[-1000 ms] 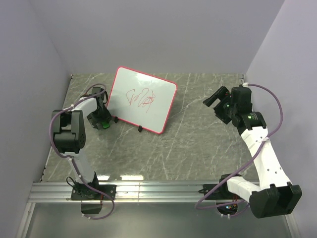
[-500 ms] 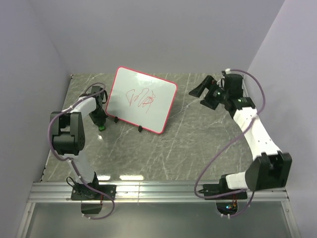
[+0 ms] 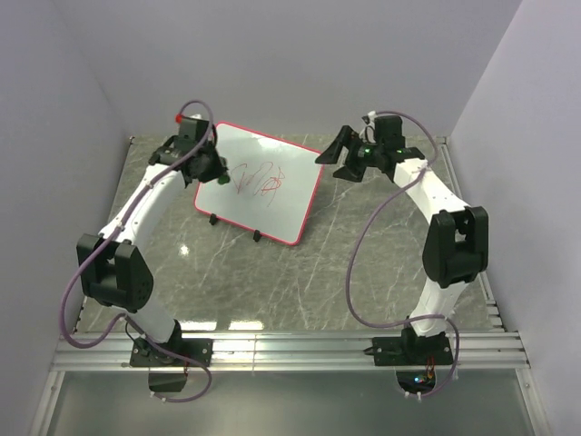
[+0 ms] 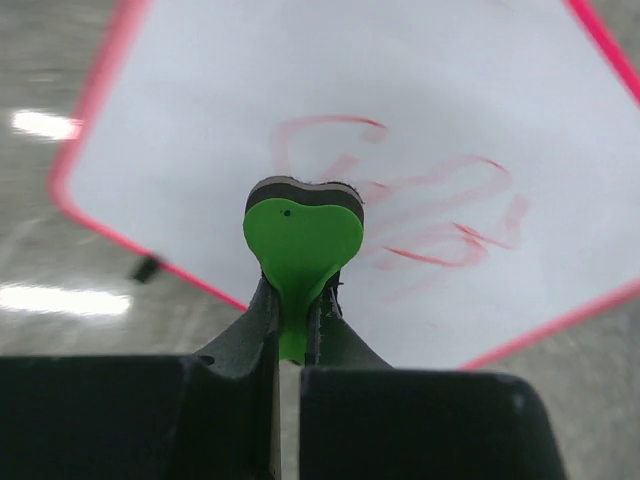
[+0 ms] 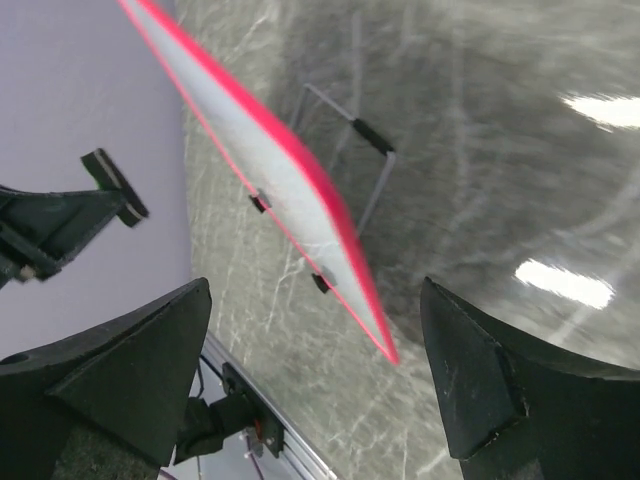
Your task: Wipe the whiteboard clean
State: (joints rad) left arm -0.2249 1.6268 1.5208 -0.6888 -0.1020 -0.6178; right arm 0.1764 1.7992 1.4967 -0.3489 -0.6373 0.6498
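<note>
The whiteboard (image 3: 272, 204) stands propped on the table, white with a pink-red rim and red scribbles (image 3: 259, 177) on its face. My left gripper (image 3: 218, 174) is over the board's upper left part, shut on a small green heart-shaped block (image 4: 300, 235) with a dark layer on its far side. In the left wrist view the scribbles (image 4: 440, 215) lie just right of the block. My right gripper (image 3: 332, 160) is open at the board's upper right corner. In the right wrist view the board (image 5: 262, 170) appears edge-on, its corner between the spread fingers (image 5: 130, 370) without touching them.
The board rests on black feet (image 3: 257, 237) and a wire stand (image 5: 372, 165) on the grey marble table (image 3: 363, 263). An aluminium rail (image 3: 290, 350) runs along the near edge. Lilac walls close in the back and both sides.
My left gripper closed on the green block beside the board and lifted it up over the board's face. My right arm swung left to the board's upper right corner.
</note>
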